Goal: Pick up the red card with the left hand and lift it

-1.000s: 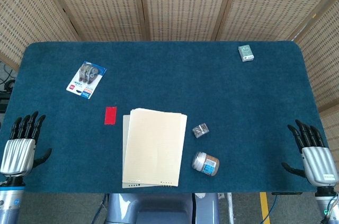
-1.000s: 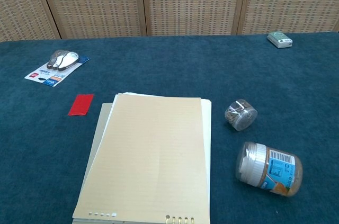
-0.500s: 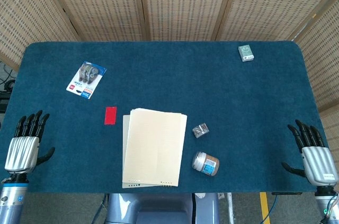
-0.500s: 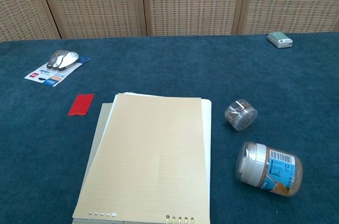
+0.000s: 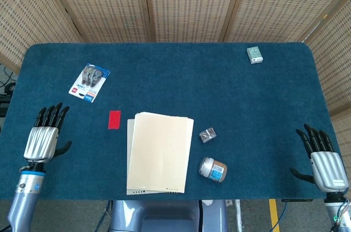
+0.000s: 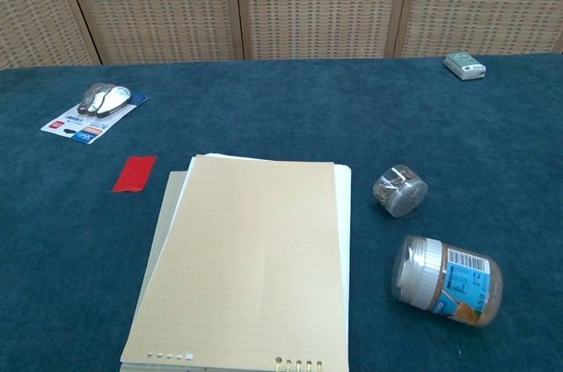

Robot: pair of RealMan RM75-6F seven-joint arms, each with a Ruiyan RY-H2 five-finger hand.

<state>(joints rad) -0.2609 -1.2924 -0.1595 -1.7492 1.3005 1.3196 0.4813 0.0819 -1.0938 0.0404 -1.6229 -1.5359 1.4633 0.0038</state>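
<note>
Head view, left hand: the silver-backed, black-fingered left hand (image 5: pixel 44 136) is hovering over the near left of the blue felt table (image 5: pixel 164 73), fingers apart and straight, gripping nothing.
Head view, red card: the small flat red card (image 5: pixel 114 119) is lying on the felt, right of that hand and well apart from it, just left of the cream paper pad (image 5: pixel 159 152).
Head view, right hand: the right hand (image 5: pixel 322 158) is sitting at the near right edge, fingers spread, holding nothing.
Chest view, red card: the card (image 6: pixel 135 173) is lying flat just beside the pad's (image 6: pixel 249 262) far left corner.
Chest view, hands: neither is showing.
</note>
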